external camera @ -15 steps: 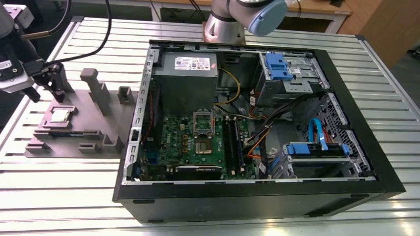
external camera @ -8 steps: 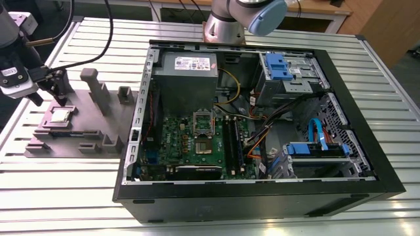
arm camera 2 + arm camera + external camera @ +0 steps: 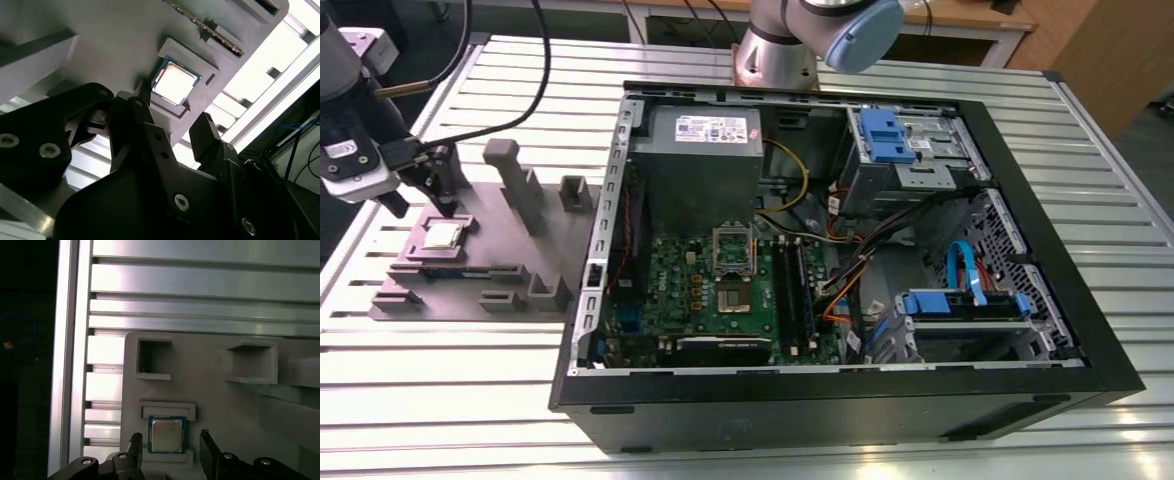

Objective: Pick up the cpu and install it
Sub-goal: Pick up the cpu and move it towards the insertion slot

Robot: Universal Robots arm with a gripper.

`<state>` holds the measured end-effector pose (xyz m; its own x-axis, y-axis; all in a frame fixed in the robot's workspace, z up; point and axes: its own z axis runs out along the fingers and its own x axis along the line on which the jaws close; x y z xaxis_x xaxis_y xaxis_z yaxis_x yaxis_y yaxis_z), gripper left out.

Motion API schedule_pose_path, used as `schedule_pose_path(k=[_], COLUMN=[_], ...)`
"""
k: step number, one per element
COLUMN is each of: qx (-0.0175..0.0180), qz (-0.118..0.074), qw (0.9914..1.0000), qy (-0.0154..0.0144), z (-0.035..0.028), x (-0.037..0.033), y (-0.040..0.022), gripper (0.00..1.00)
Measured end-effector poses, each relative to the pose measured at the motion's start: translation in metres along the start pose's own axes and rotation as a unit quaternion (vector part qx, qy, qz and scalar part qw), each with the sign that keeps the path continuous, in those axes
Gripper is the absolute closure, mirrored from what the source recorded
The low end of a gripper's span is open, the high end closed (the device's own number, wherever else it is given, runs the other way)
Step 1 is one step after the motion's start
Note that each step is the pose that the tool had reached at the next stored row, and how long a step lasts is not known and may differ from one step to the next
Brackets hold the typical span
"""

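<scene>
Two dark fingers point(image 3: 134, 445) of the gripper point(image 3: 420, 195) stand wide apart, one on either side of the cpu point(image 3: 166, 435), with a gap showing on each side in both wrist views, so nothing is held. The cpu lies flat in a shallow square pocket of the grey fixture point(image 3: 494, 270), which sits on the slatted aluminium table point(image 3: 454, 340) at the exterior view's left, right beside the open computer case point(image 3: 854, 405). This reads as the pick-up step, just short of a grasp; installation is not begun, and the socket point(image 3: 735, 297) on the green motherboard point(image 3: 707, 330) lies bare. Closing on so thin a chip would seem to call for the fingers to meet its narrow edges squarely and low, clear of the pocket's rim. The chip's top is smooth, shiny silver metal with a thin darker border; the fixture is matt moulded plastic with blocky uprights and rectangular recesses.
</scene>
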<state>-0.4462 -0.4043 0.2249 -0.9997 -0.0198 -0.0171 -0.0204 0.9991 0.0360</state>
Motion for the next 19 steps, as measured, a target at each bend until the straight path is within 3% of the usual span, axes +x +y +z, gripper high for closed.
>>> schedule_pose_path(k=[13,19], qx=[-0.0001,-0.0004], qz=[0.0,0.0], qw=[1.0,1.0], qy=[0.0,0.0012], z=[0.0233,0.03], x=[0.0003,0.0004], y=[-0.0055,-0.0058], gripper=[0.43,0.43])
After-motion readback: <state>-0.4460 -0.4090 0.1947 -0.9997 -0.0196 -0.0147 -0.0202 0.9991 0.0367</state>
